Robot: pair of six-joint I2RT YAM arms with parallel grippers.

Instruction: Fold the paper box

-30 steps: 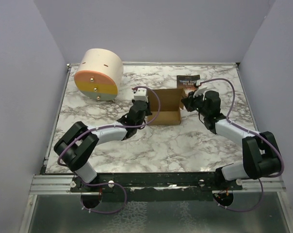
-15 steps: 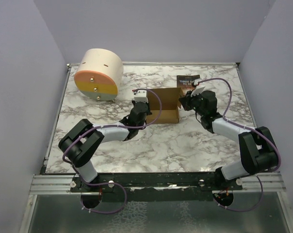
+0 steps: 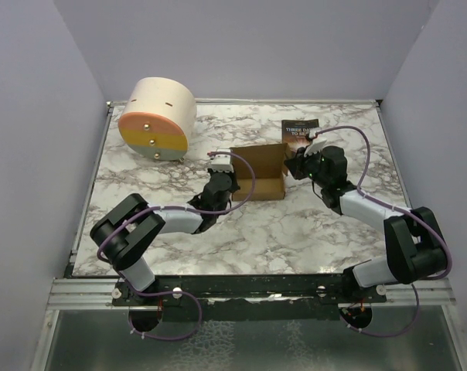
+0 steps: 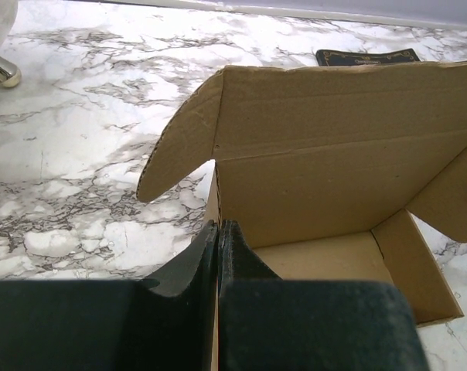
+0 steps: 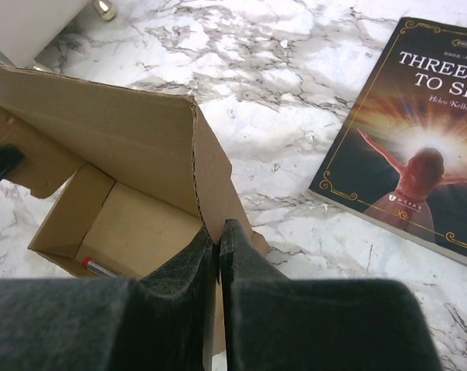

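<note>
- Paper box [image 3: 260, 174] stands open near the centre of the surface [image 3: 295, 224], slightly toward 12 o'clock.
- Left fingers [image 4: 179, 278] clenched on its 9 o'clock flap.
- Right fingers [image 5: 249, 263] clenched on its 3 o'clock flap.

Both black-and-white jointed arms reach forward with elbows bent outward. The left gripper [image 4: 218, 236], with black padded fingers, pinches the left flap of the brown cardboard paper box [image 4: 311, 185]. The right gripper [image 5: 219, 236] pinches a flap edge.
</note>
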